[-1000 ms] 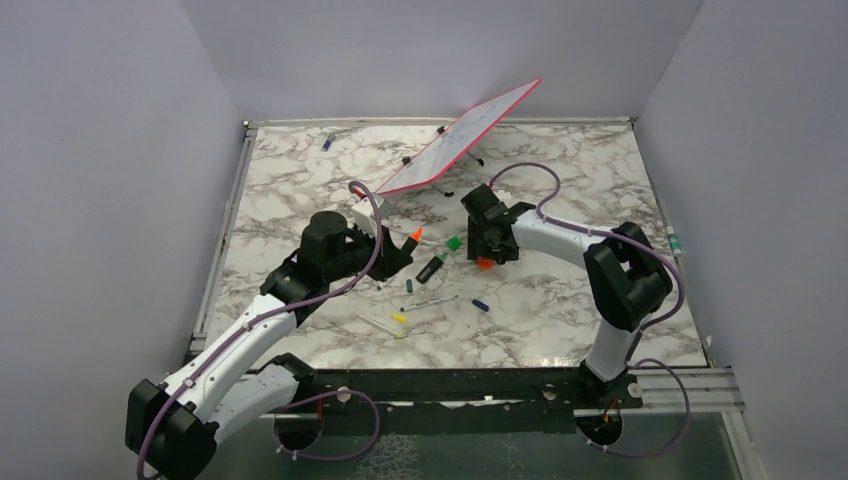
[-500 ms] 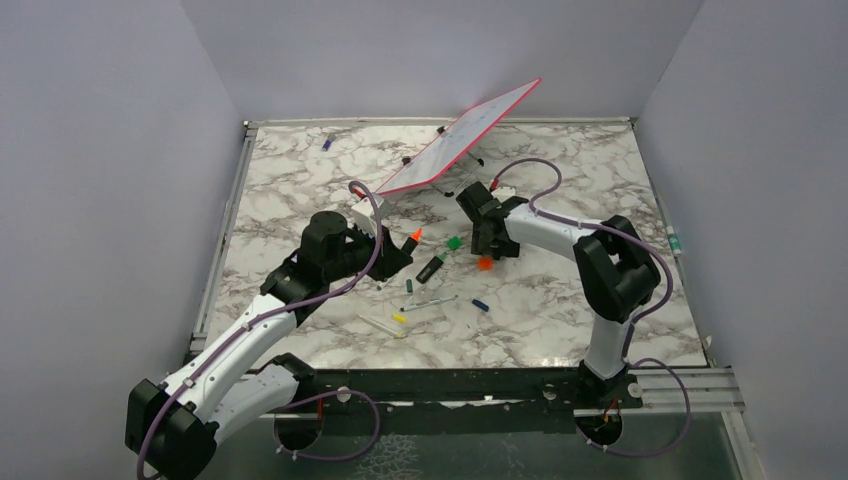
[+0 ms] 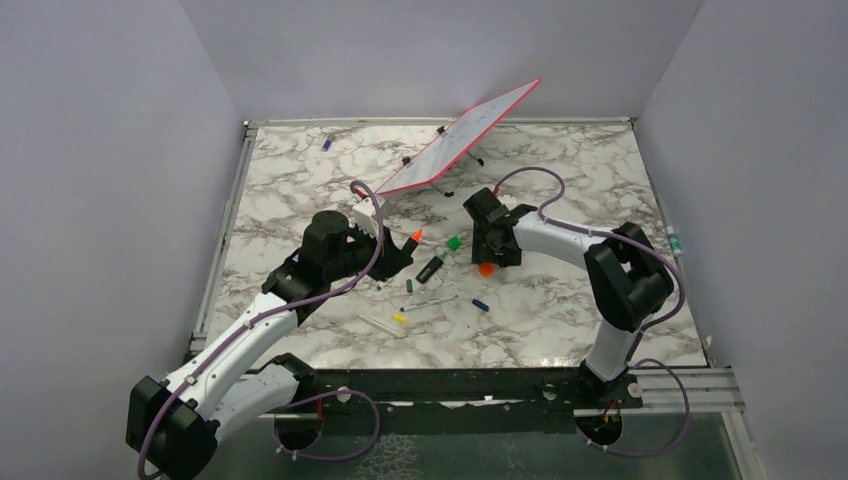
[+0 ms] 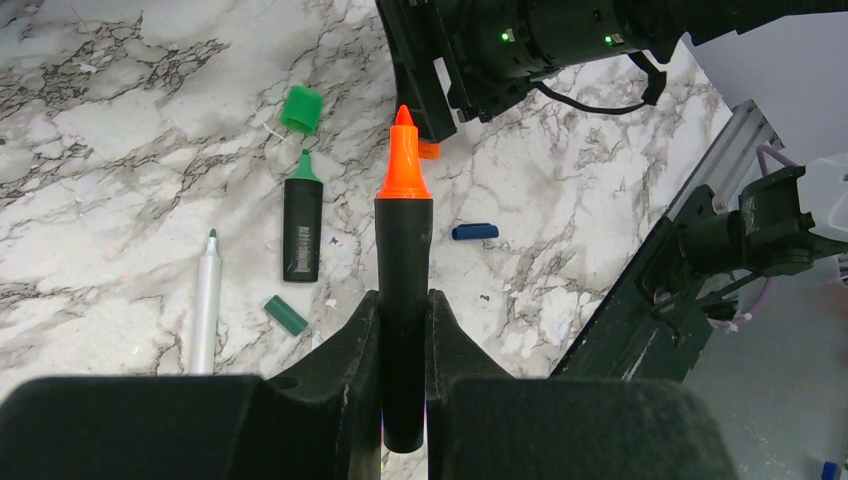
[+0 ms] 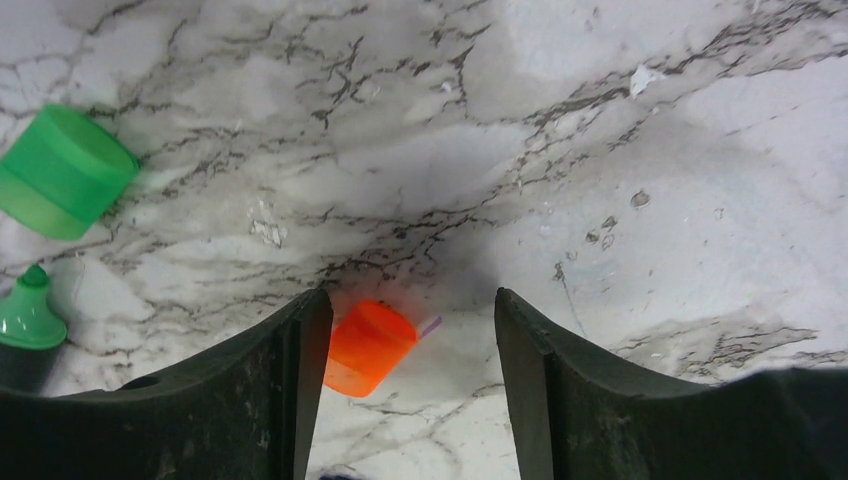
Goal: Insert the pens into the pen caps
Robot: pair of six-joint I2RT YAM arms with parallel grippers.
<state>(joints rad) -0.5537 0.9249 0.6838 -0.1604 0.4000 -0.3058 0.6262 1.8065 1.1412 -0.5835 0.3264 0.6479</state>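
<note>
The small orange plastic cap (image 5: 368, 348) lies on the marble bench (image 5: 600, 150) between your right tool's (image 5: 410, 310) fingers. The round green plastic cap (image 5: 62, 172) lies left of it.

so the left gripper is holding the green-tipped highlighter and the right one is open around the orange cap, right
Not quite: the left gripper holds the orange-tipped highlighter, not the green one, as the left wrist view shows; the green-tipped highlighter lies on the table. The right gripper is open around the orange cap.
</note>
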